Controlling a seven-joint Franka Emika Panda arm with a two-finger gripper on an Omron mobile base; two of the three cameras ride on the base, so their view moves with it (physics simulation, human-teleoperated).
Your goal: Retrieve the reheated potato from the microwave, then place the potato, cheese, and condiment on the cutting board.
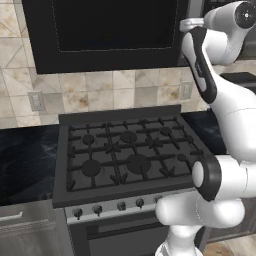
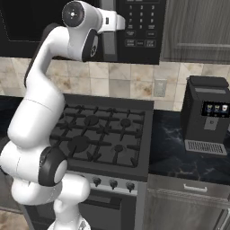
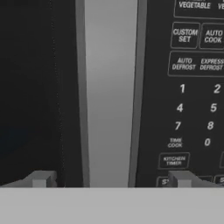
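Black microwave (image 3: 183, 87), closed dark glass door, vertical grey handle (image 3: 109, 92), pincer (image 3: 109, 179) spread wide astride it

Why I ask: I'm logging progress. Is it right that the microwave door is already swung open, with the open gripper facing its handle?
No. The microwave door is closed, flush with the keypad, as the left base view shows. The open gripper does face the door handle.

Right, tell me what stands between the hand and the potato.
The microwave's shut dark glass door blocks the way; no potato can be seen through it. The open hand straddles the grey vertical door handle, beside the keypad.
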